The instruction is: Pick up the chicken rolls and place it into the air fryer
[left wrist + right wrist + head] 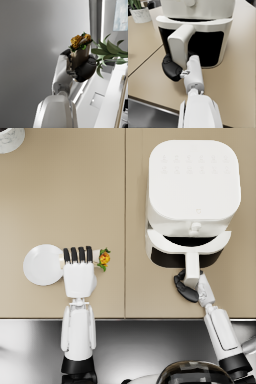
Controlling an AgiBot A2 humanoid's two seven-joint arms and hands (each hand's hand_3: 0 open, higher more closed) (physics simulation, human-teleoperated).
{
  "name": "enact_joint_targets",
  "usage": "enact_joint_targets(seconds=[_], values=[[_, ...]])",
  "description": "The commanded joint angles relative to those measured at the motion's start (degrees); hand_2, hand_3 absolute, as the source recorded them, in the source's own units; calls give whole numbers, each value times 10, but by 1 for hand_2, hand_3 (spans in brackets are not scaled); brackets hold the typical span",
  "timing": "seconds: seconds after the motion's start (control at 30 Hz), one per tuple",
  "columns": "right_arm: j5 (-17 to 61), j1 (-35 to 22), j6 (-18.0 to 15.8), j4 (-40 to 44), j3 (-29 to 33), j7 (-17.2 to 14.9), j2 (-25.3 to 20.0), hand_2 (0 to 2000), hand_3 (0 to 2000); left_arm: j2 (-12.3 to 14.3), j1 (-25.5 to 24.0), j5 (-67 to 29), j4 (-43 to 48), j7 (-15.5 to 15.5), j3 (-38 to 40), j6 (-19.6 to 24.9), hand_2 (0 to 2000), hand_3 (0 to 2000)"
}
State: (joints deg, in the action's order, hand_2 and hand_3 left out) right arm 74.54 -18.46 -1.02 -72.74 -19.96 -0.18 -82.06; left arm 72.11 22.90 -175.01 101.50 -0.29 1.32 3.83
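Note:
My left hand (79, 264) grips the chicken roll (103, 258), a paper-wrapped roll with golden filling and green leaves poking out on the hand's right side. It hangs above the table, just right of a white plate (41, 264). In the left wrist view the roll (80, 51) stands upright in the dark fingers (85, 70). The white air fryer (192, 183) stands at the right with its drawer (186, 250) pulled partly out. My right hand (187, 287) grips the drawer handle (180, 47); its hand (172, 68) wraps the handle's base.
A marble plant pot (10, 138) sits at the table's far left corner, and its plant (110, 52) shows in the left wrist view. The table's front edge (125, 318) runs beneath my forearms.

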Motion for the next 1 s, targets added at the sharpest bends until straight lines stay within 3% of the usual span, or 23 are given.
enact_joint_targets(seconds=[0.03,0.2,0.3,0.5,0.53,0.6,0.63,0.67,0.73,0.77,0.83,0.87,0.9,1.0], values=[[0,29,11,-125,-67,-1,25,2000,2000,2,10,0,13,0,-12,0,2000,2000],[-2,53,60,-206,-139,-3,71,2000,2000,8,22,0,30,0,-24,0,2000,2000],[-2,54,86,-242,-186,-4,107,2000,2000,11,25,75,43,0,-44,-4,2000,2000],[-3,40,103,-295,-294,-3,181,2000,2000,28,47,219,72,-2,-88,4,2000,2000],[-3,99,102,-306,-234,-2,141,2000,2000,34,56,232,76,-2,-95,5,2000,2000],[-3,106,106,-319,-244,-1,154,2000,2000,45,70,248,86,-2,-106,5,2000,2000],[-3,64,108,-323,-302,-1,193,2000,2000,52,79,253,86,-2,-111,5,2000,2000],[-3,109,104,-329,-250,-1,160,2000,2000,63,93,257,83,-2,-122,6,2000,2000],[-4,109,107,-331,-259,-1,162,2000,2000,86,112,261,81,-2,-131,6,2000,2000],[-4,82,110,-338,-301,0,186,2000,2000,98,121,262,84,-2,-138,6,2000,2000],[-4,92,109,-346,-302,-1,181,2000,2000,120,138,263,76,-2,-155,6,2000,2000],[-4,92,112,-307,-218,-1,312,2000,2000,122,147,264,71,-2,-166,6,2000,2000],[-4,107,114,-351,-300,0,171,2000,2000,130,156,264,62,-2,-174,6,2000,2000],[-4,137,109,-366,-300,0,155,2000,2000,148,173,265,50,-2,-195,6,2000,2000]])
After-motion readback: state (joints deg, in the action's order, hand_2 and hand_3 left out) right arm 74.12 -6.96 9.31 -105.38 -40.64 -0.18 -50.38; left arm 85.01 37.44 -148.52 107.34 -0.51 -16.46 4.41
